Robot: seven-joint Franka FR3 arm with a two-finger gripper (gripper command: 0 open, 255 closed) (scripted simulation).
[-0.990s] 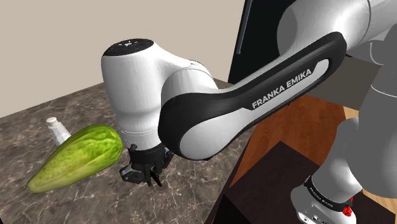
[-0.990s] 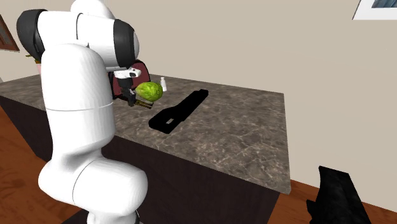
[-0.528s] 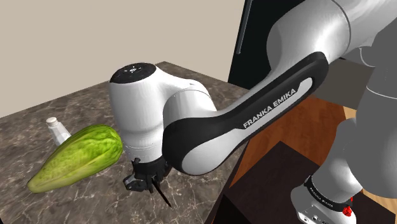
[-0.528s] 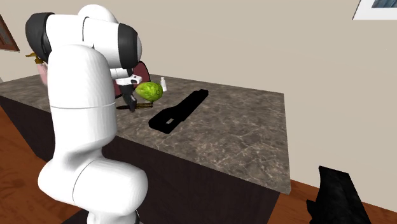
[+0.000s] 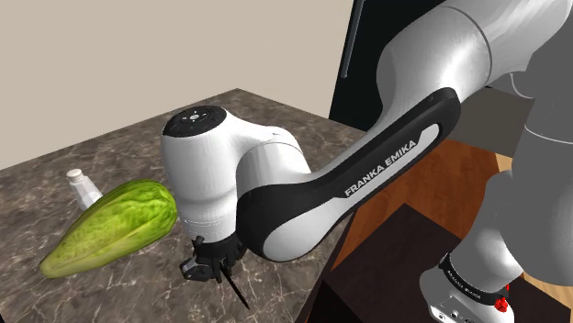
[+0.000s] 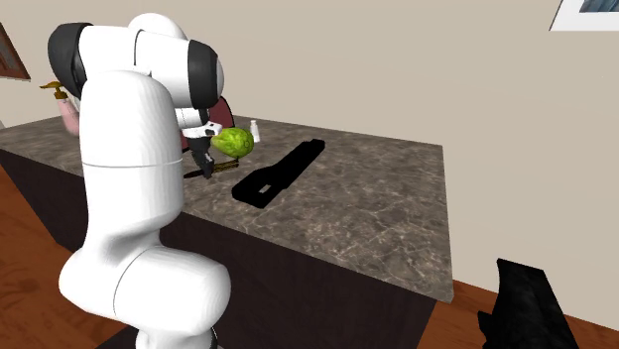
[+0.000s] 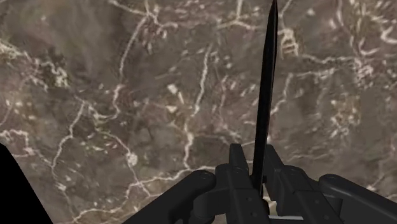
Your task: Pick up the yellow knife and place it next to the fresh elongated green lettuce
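Two fingers of the claw clamp the dark-bladed knife over the marbled counter, near the green lettuce.

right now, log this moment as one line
gripper: all-black two-finger gripper shut on black-bladed knife | position: low over dark marbled counter, beside elongated green lettuce | placement: not yet released

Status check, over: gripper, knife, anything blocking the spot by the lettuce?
Gripper shut on knife, dark blade sticking out ahead. Knife over marble countertop, near lettuce's wide end. Nothing between them; white bottle sits beyond lettuce.
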